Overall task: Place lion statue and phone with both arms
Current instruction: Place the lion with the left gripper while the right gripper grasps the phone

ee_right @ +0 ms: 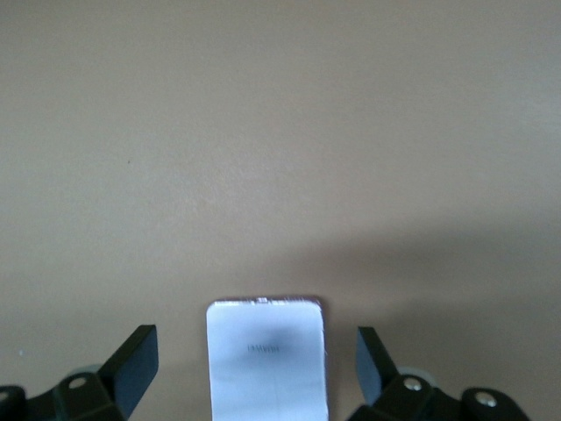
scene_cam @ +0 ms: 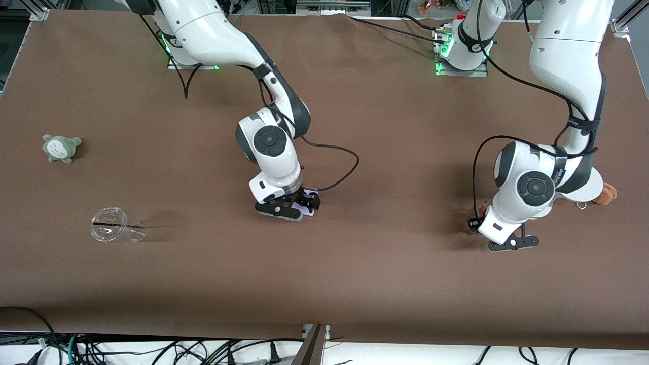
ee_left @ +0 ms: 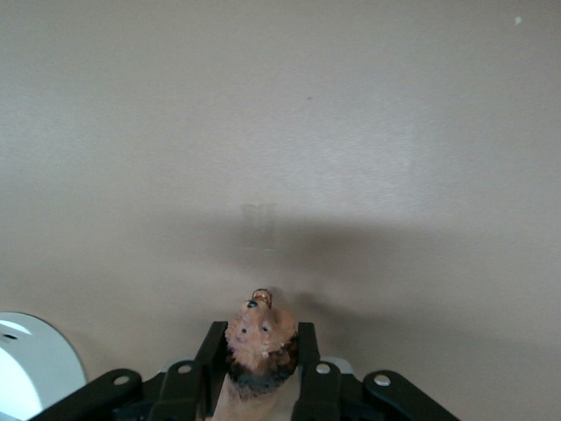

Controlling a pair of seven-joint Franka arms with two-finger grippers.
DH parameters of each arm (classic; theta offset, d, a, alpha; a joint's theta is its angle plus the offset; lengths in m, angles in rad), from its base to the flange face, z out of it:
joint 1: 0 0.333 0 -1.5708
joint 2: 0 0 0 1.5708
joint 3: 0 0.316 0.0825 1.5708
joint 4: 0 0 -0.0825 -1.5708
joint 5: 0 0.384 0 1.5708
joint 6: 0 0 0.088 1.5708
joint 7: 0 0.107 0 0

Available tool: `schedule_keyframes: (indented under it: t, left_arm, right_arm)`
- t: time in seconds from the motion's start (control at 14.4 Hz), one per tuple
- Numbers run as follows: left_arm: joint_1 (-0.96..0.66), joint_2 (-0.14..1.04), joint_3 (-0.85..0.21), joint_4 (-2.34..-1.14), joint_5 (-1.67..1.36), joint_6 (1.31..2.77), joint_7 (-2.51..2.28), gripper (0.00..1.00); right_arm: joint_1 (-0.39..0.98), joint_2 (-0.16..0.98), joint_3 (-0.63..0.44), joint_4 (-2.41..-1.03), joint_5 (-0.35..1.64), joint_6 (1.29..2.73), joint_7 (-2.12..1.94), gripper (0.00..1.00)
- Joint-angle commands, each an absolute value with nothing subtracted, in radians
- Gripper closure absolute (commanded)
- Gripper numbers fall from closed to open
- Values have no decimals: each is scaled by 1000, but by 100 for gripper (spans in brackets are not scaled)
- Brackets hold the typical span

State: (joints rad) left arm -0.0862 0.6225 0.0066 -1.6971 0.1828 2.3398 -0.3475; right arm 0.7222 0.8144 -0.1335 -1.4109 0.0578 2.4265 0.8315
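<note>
Glossy white arm shells with round dark grey joint caps. Black cables looping along both; green lights at bases. Black tool fingers (ee_right: 131, 364).

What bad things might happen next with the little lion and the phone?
1. The left gripper is shut on the lion statue's head and mane, so the lion statue might twist or slip out.
2. The right gripper is open with the phone lying flat between its fingers, which stand apart from it. Closing off-centre might push the phone along the table rather than grip it.
</note>
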Motion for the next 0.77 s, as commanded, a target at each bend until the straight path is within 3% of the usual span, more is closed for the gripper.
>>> schedule_keyframes:
  t: [0.0, 0.35, 0.42, 0.63, 0.7]
  left_arm:
    - [-64, 580, -9, -1738, 201, 2352, -311, 80]
    - [-64, 586, -9, -1740, 201, 2361, -311, 77]
    - [-64, 587, -9, -1738, 201, 2361, -311, 71]
    - [-66, 589, -9, -1738, 201, 2361, -313, 39]
    - [-66, 589, -9, -1738, 201, 2361, -313, 23]
  right_arm:
    - [726, 885, -135, -1345, 38, 2453, 867, 0]
    - [733, 917, -135, -1339, 9, 2454, 864, 0]
    - [736, 919, -135, -1339, 8, 2454, 864, 0]
    - [744, 934, -135, -1338, 8, 2459, 864, 0]
    - [753, 937, -135, -1339, 8, 2464, 864, 0]
